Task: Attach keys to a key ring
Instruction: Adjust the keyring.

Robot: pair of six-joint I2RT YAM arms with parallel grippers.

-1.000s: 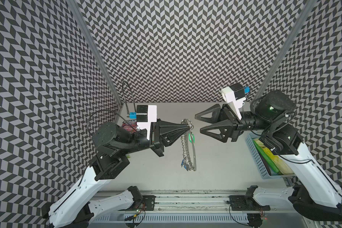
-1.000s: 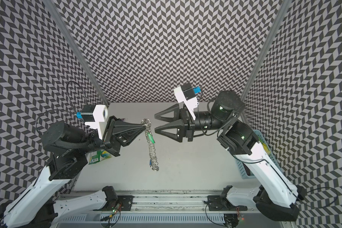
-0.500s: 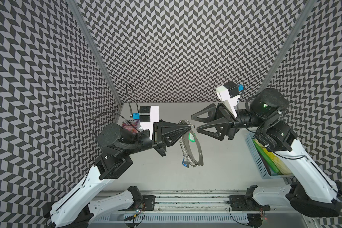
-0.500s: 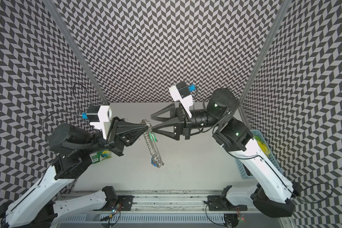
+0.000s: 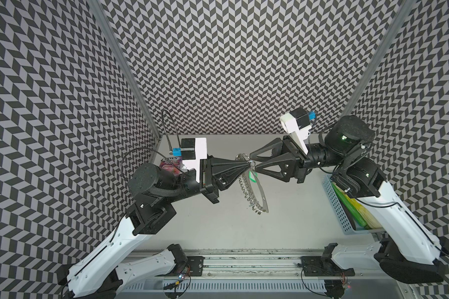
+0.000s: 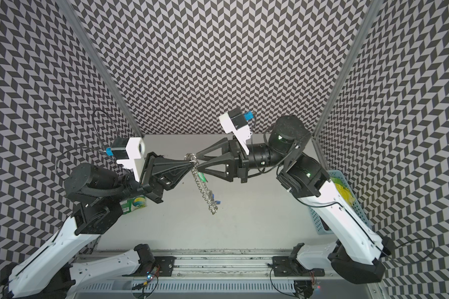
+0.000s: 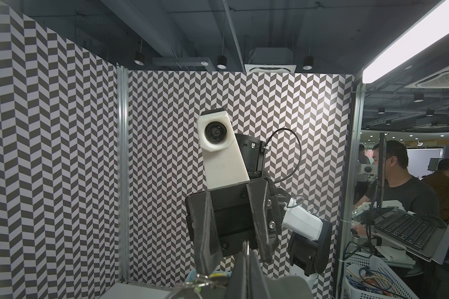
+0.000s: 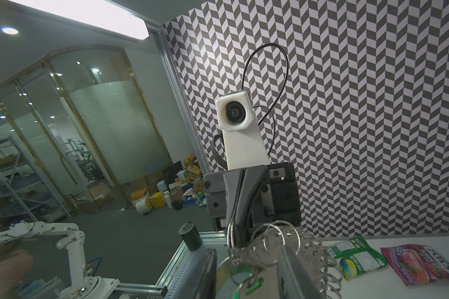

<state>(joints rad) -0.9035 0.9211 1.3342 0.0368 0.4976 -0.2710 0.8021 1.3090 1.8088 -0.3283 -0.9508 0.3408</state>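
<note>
Over the last second the right gripper [image 5: 254, 162] has come across to meet the left gripper [image 5: 245, 165] tip to tip, its jaws narrowing but still apart. In the right wrist view they straddle the key [image 8: 245, 286], and we cannot tell if they touch it. The left gripper stays closed on the top end of the key ring [image 5: 257, 192], which hangs in the air above the table and has swung to show its face. The key dangles just below the tips, so we judge a pinch on it is next.
</note>
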